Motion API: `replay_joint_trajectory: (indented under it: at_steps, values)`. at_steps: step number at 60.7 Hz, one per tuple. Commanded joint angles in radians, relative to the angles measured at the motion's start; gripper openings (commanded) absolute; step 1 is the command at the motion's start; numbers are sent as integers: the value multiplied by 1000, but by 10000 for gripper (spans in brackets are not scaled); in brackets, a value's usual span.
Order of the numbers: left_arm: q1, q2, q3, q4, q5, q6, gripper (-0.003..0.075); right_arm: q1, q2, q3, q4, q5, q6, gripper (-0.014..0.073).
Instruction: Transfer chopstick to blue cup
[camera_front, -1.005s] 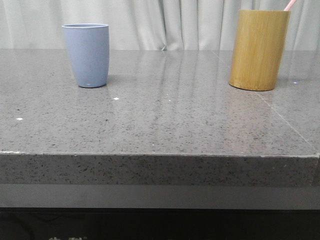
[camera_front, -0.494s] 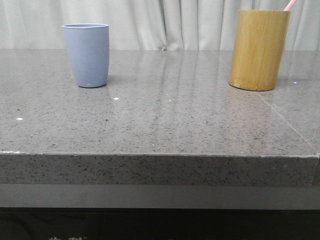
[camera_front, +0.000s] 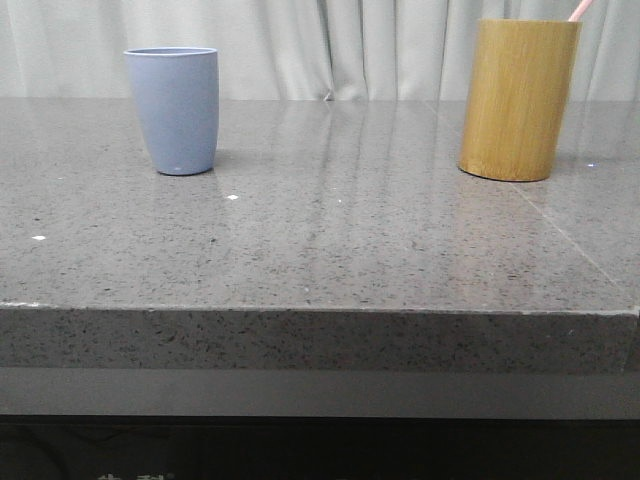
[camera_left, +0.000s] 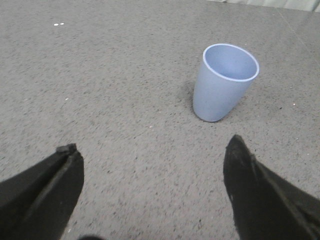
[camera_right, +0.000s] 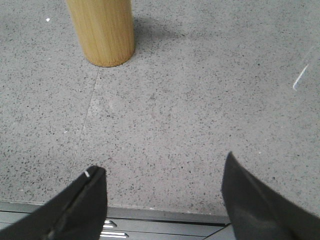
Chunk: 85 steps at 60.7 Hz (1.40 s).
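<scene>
The blue cup (camera_front: 172, 110) stands upright and empty at the back left of the table; it also shows in the left wrist view (camera_left: 224, 82). A pale pink chopstick tip (camera_front: 580, 9) sticks out of the tall bamboo holder (camera_front: 518, 98) at the back right; the rest is hidden inside. The holder's base shows in the right wrist view (camera_right: 103, 31). My left gripper (camera_left: 150, 152) is open and empty, short of the cup. My right gripper (camera_right: 162, 167) is open and empty over the table's front edge, short of the holder. Neither gripper shows in the front view.
The grey speckled stone table (camera_front: 330, 230) has a front edge (camera_front: 320, 310) near the camera. A seam runs across its right part (camera_front: 570, 235). Pale curtains (camera_front: 340, 45) hang behind the table. Dark cabinet fronts (camera_right: 150, 227) lie below the edge.
</scene>
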Motion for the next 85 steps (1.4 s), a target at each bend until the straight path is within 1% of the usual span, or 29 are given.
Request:
replay_joint_trajectory:
  at_steps: [1,7,12,17,21,24,33,38,53,62,69,77,85]
  values:
    - [-4,74,-95,-47,-39,22,566,2,9,-33,-8,-70,0,510]
    - [-38,166,-170,-46,-21,37,566,2,9,-33,-8,-70,0,510]
    - [-91,239,-226,-39,-21,45,566,2,9,-33,-8,-70,0,510]
    - [-150,313,-299,5,-19,37,566,2,9,-33,-8,-70,0,510]
    - [-189,374,-359,45,3,-7,566,2,9,-33,-8,-70,0,510]
    - [-220,427,-408,82,45,-39,566,2,9,-33,-8,-70,0,510]
    - [-301,579,-595,269,184,-174,566,2,9,-33,-8,-70,0,510]
    - [-333,656,-688,322,239,-212,566,2,9,-33,-8,-70,0,510]
    - [-346,872,-934,327,394,-225,566,2,9,-33,-8,-70,0,510]
    - [-346,969,-1032,356,429,-247,566,2,9,-33,-8,-70,0,510]
    - [-346,1028,-1070,391,437,-272,563,2,9,-33,-8,-70,0,510]
    - [-346,1079,-1092,402,436,-279,502,2,9,-33,-8,-70,0,510]
    - [-346,1103,-1094,381,425,-278,416,2,9,-33,-8,-65,0,510]
